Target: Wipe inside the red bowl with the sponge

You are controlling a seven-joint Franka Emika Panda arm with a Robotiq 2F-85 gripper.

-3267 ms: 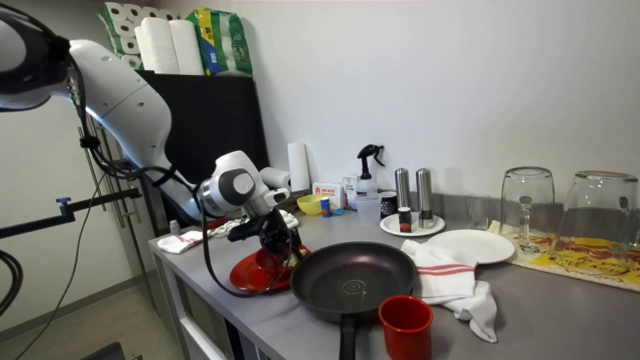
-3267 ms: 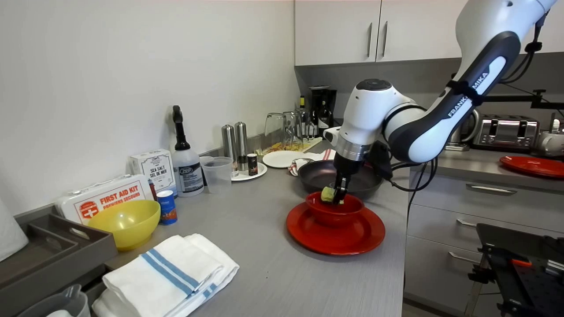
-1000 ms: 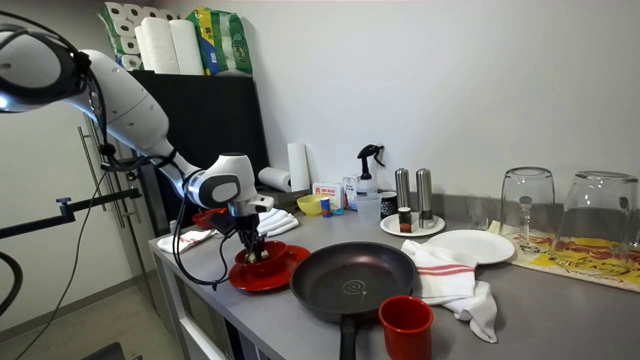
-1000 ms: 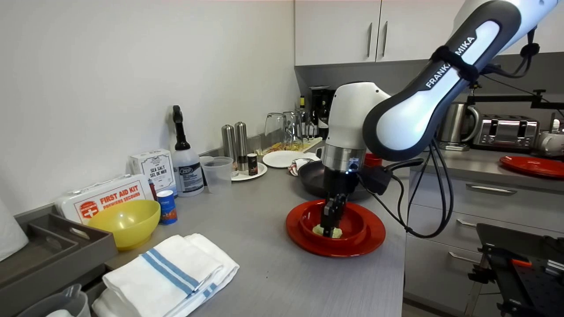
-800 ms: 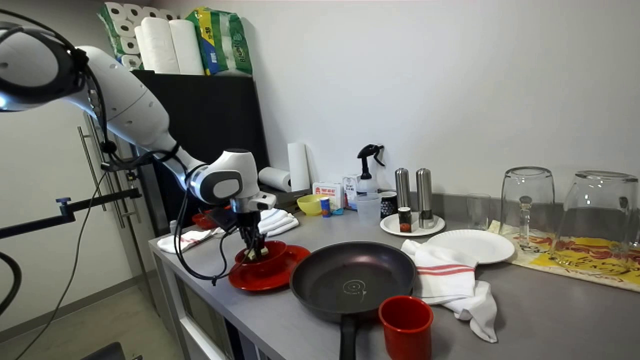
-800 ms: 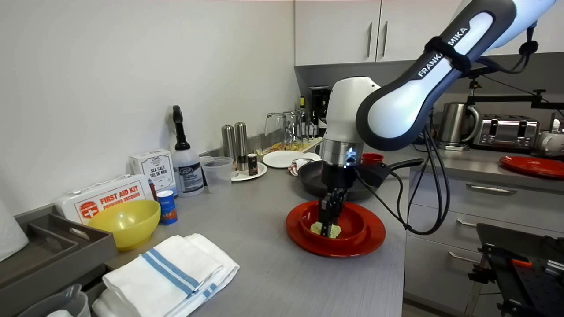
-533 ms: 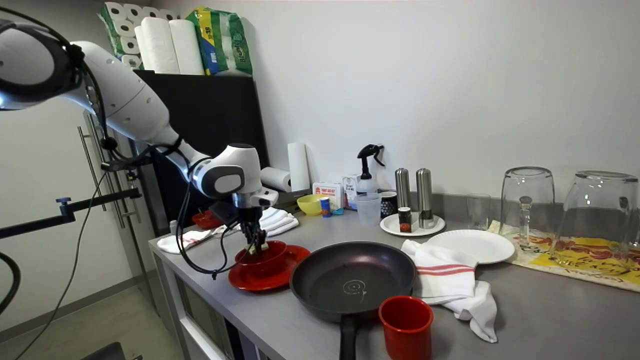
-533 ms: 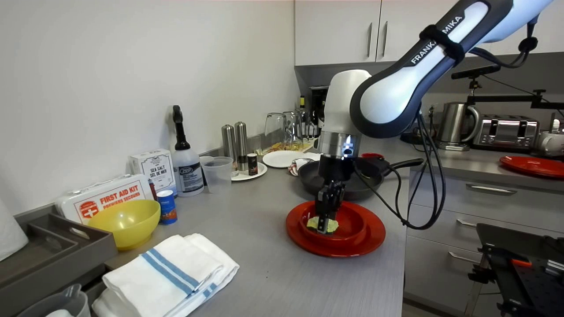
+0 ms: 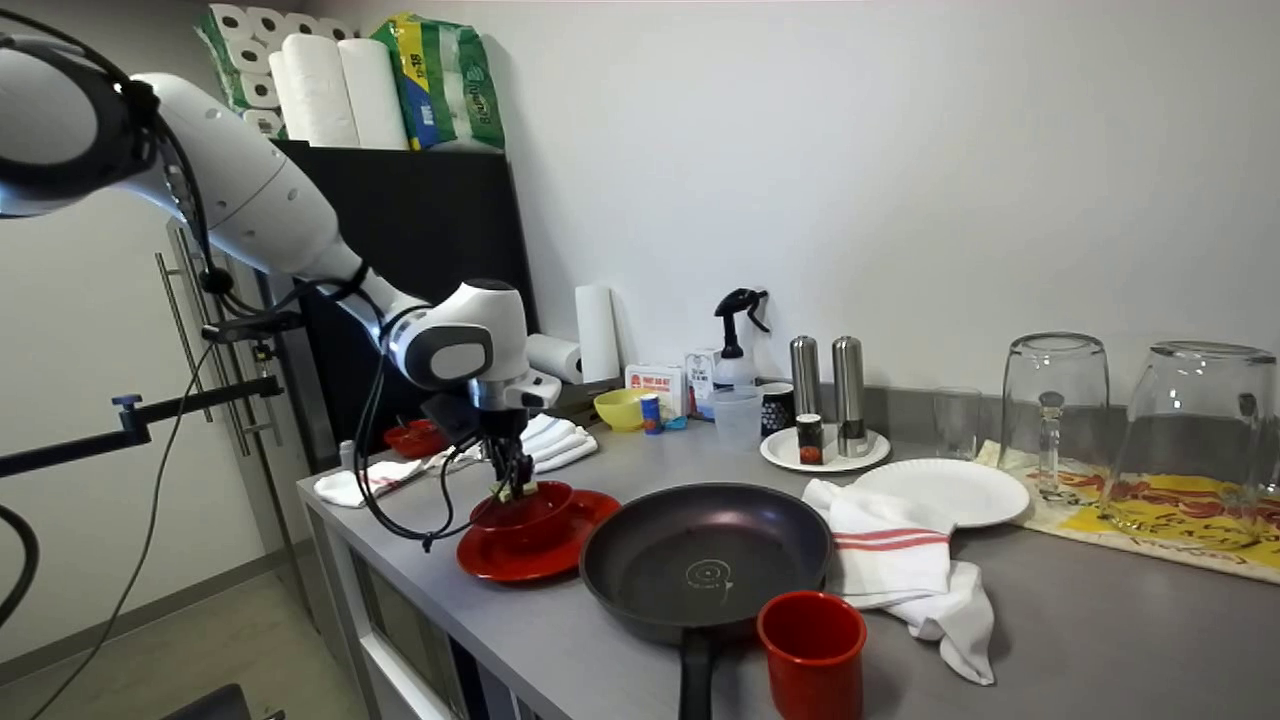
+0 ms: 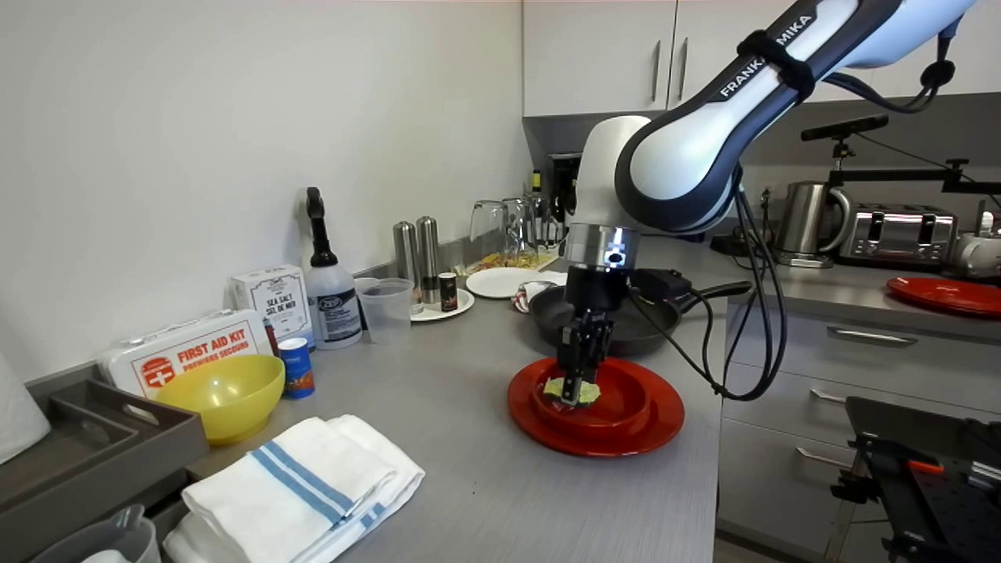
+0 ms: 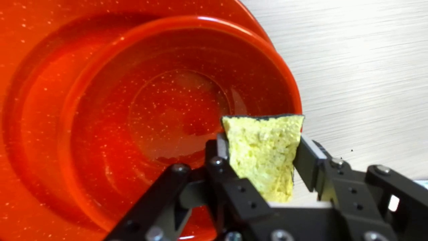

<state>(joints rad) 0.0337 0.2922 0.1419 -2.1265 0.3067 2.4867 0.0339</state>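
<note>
The red bowl (image 11: pixel 180 107) stands on a red plate (image 11: pixel 36 100) in the wrist view. In both exterior views the bowl (image 10: pixel 622 410) (image 9: pixel 535 520) sits upright on the plate (image 10: pixel 665 407) (image 9: pixel 592 520). My gripper (image 11: pixel 262 144) is shut on a yellow sponge (image 11: pixel 264 157) with a dark backing, which spans between both fingers. In an exterior view the gripper (image 10: pixel 580 381) points down and holds the sponge (image 10: pixel 592 393) at one side of the bowl's opening. In the wrist view the sponge overlaps the bowl's rim. I cannot tell whether it touches the wall.
A black frying pan (image 9: pixel 705 570) stands close beside the plate, with a red cup (image 9: pixel 812 655) by its handle. The counter's edge (image 10: pixel 718 469) runs near the plate. Folded towels (image 10: pixel 305 485), a yellow bowl (image 10: pixel 227 395) and a spray bottle (image 10: pixel 335 309) stand toward the wall.
Over the last second my gripper has risen slightly with the sponge. Earlier the gripper was tilted at the bowl's pan side; now it points down at another side. The bowl has shifted on the plate.
</note>
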